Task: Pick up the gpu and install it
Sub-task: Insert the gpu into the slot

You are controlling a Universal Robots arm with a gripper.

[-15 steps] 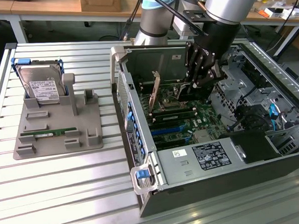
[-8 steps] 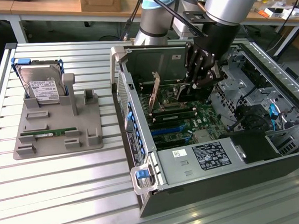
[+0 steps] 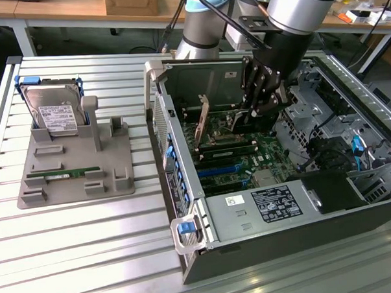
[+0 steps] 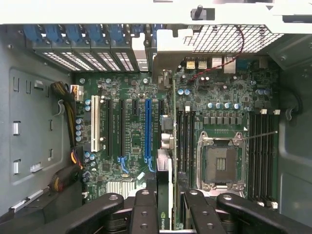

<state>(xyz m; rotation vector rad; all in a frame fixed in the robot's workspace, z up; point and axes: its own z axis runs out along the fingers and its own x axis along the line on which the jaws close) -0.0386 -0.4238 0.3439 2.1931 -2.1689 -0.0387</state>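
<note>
The gpu point(image 4: 173, 122) is a thin dark card standing on edge over the green motherboard point(image 4: 131, 141), between the long blue slot point(image 4: 147, 131) and the black memory slots. Its silver end bracket point(image 4: 165, 53) lies at the case's rear wall. My gripper point(image 4: 170, 214) is shut on the card's near end, with black fingers point(image 4: 145, 209) on either side. In the exterior view my gripper point(image 3: 253, 110) reaches down into the open computer case point(image 3: 184, 186), and the gpu point(image 3: 205, 117) stands upright between its fingers. Whether the card is seated in a slot I cannot tell.
A grey holder tray point(image 3: 74, 184) on the exterior view's left carries a silver hard drive point(image 3: 54, 115) and a green memory stick point(image 3: 63, 173). Inside the case are a labelled power supply point(image 3: 269, 205), the CPU socket point(image 4: 219, 163) and cable bundles point(image 4: 68, 102).
</note>
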